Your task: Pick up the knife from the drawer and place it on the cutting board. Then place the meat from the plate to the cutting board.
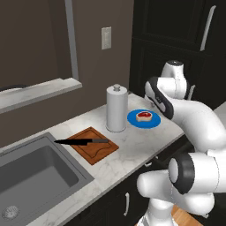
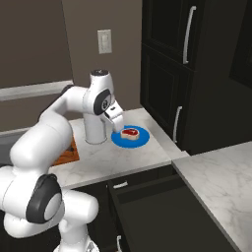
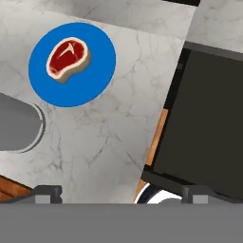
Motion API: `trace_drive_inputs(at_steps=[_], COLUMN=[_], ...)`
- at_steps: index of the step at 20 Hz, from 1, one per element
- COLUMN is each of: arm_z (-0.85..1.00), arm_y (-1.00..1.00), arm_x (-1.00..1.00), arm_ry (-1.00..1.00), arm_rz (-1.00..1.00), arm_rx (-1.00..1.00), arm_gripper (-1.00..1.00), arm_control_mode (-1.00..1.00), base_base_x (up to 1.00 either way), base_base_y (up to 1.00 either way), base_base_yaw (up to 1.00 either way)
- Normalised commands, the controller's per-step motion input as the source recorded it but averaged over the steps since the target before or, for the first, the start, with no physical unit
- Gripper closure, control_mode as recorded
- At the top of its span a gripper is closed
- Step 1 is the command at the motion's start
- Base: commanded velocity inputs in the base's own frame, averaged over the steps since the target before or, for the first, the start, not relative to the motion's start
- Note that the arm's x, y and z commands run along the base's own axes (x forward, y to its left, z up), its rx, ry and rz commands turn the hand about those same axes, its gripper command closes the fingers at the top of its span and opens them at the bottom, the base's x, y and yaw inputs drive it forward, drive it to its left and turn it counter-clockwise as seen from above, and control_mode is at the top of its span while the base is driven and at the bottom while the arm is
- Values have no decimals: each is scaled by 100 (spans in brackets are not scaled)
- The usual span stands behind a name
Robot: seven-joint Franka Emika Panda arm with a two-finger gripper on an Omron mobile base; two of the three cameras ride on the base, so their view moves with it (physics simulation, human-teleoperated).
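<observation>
Knife (image 1: 81, 141): slim, black and grey, lying flat across the cutting board (image 1: 93, 145), tip overhanging toward 9 o'clock in the left base view. Board: reddish-brown, rectangular, on the counter beside the sink. Plate (image 1: 144, 119): round, bright blue, at the board's 2 o'clock. Meat (image 1: 144, 116): small red steak, whitish rim, resting near the plate's centre. Drawer (image 2: 162, 216): black, pulled open, interior dark.

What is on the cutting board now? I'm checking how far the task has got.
The knife lies across the cutting board, its tip past the edge toward the sink. The meat is on the plate.
</observation>
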Motion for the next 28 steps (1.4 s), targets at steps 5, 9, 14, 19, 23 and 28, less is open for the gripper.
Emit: trace_drive_inputs(at_steps=[5, 9, 14, 19, 23, 28], arm_z=[-27, -21, -15, -13, -14, -17], arm_y=[0, 0, -3, -5, -1, 0], arm_x=[17, 18, 21, 22, 26, 31], arm_ry=[0, 0, 0, 0, 0, 0], arm_rz=[-15, -7, 0, 0, 0, 0], arm_rx=[0, 0, 0, 0, 0, 0], arm_gripper=[-100, -100, -100, -100, -100, -100], arm_control_mode=[-100, -100, -100, -100, -100, -100], base_base_x=[0, 0, 0, 0, 0, 0], base_base_y=[0, 0, 0, 0, 0, 0], base_base_yaw=[0, 0, 0, 0, 0, 0])
